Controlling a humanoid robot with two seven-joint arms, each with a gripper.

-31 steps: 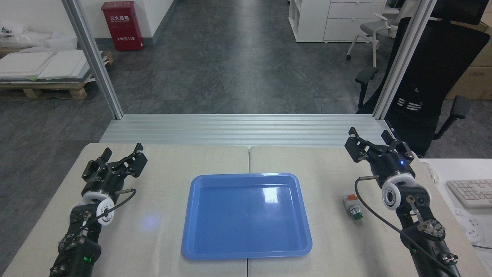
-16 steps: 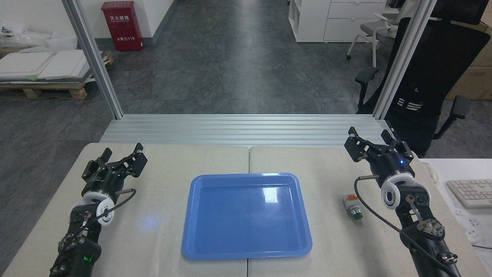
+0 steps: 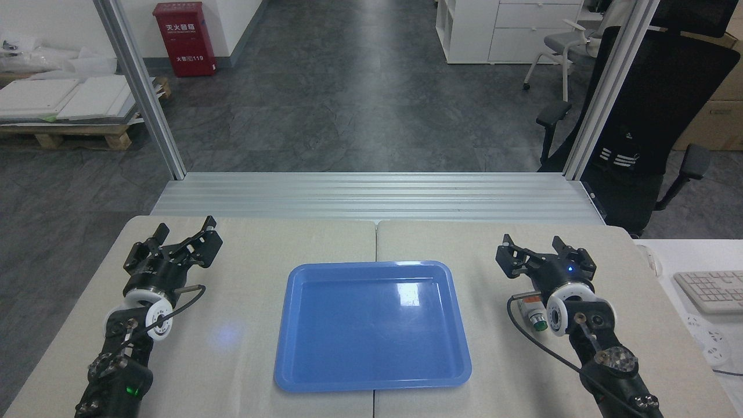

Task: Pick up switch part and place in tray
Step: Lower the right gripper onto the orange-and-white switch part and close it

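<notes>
Right hand (image 3: 544,255) spread, beyond switch part (image 3: 535,314).

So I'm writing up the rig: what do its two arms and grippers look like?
Both arms are black with a white ring at the wrist and a looping black cable. The left gripper and right gripper are black, two-fingered; the right shows a small blue light.

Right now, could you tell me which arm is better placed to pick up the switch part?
The right. Its open gripper sits just beyond the switch part, right of the tray. The left gripper is across the tray.
</notes>
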